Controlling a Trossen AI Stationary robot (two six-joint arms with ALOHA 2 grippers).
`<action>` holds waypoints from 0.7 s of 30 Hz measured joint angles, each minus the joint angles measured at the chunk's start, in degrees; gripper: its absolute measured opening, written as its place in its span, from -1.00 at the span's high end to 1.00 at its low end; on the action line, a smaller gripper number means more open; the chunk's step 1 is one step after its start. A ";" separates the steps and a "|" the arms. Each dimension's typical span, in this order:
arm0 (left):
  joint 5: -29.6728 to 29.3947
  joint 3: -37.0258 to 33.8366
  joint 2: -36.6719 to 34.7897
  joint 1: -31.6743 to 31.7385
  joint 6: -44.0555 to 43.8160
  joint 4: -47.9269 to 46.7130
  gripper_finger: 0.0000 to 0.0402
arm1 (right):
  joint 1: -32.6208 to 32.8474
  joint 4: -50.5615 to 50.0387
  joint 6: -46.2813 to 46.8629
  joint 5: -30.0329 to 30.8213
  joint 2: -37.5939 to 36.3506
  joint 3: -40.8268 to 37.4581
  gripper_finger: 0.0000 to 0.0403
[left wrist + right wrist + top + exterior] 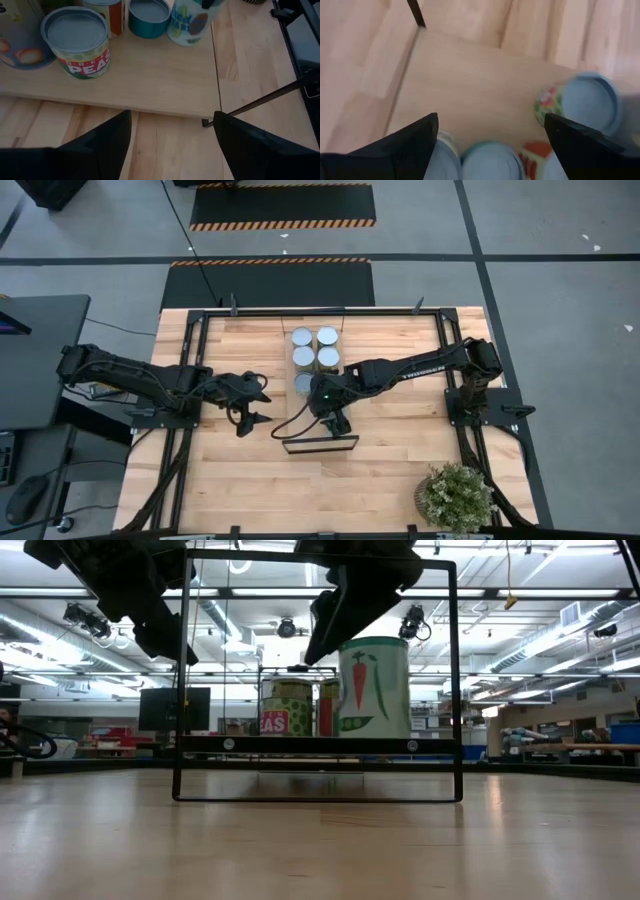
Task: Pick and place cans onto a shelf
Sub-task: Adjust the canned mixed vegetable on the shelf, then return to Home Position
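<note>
We see right gripper (333, 423) fingers spread, empty, above shelf (318, 405), likely just released. Cans (314, 347) cluster toward shelf's 12 o'clock end. Left gripper (252, 406) spread, waiting at 9 o'clock.

Smooth light-wood shelf (150, 75) bears metal-topped cans (76, 41) with glossy paper labels.

2 dark jointed arms; right arm (420, 367) bears white lettering, a black cable trailing.
</note>
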 joint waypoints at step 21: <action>-0.79 -1.28 -9.40 0.93 9.51 0.80 -0.42 | 0.16 12.89 2.00 4.31 -14.06 -17.07 -0.85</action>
